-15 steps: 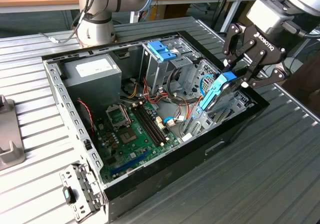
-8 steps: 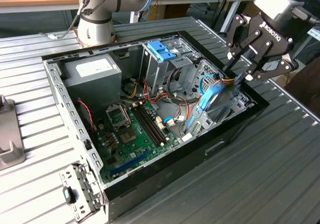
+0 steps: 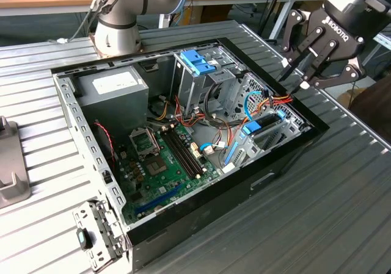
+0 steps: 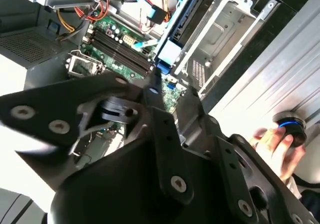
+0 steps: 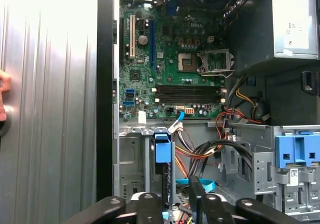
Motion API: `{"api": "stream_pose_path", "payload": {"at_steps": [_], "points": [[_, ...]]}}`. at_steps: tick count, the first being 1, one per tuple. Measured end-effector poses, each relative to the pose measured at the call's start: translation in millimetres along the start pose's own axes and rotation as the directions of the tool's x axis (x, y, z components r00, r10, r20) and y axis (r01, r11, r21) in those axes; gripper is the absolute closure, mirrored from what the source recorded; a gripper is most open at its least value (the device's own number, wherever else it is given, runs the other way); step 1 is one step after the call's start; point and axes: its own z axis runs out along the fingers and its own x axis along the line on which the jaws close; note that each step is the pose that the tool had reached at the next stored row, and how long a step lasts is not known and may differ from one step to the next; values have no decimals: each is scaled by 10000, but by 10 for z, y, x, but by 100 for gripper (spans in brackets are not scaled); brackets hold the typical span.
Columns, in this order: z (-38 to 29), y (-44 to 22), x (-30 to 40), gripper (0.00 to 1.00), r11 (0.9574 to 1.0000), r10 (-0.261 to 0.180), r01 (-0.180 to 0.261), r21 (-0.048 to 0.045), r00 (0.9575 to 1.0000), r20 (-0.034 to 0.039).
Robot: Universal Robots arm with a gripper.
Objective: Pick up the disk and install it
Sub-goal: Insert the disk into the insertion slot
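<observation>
Above the open computer case [image 3: 183, 140] on the desk [image 3: 330, 213], at the exterior view's right, the claw [image 3: 303, 85] hangs partly open and empty, because the disk [image 3: 259, 126] already stands on edge in its bay below

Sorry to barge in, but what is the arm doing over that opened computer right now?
The gripper hovers above the open computer case on the metal table, over the corner at the exterior view's right. Just below it, the disk in its light-blue carrier sits tilted in a bay. The gripper holds nothing. A person's hand rests on a knob beside the case.
</observation>
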Motion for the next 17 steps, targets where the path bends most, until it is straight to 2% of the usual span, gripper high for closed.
{"api": "stream_pose_path", "payload": {"at_steps": [3, 4, 5, 9, 11, 17], "points": [[36, -23, 7, 82, 10000, 10, -10, -65, 10000, 12], [47, -31, 9, 82, 10000, 13, -13, -83, 10000, 13], [75, -53, 14, 90, 9999, 18, -18, -127, 10000, 14], [152, -115, 29, 90, 9997, 33, -33, -241, 10000, 17], [186, -179, 37, 90, 9995, 44, -44, -314, 10000, 18], [203, -317, 25, 90, 9992, 46, -45, -385, 10000, 18]]}}
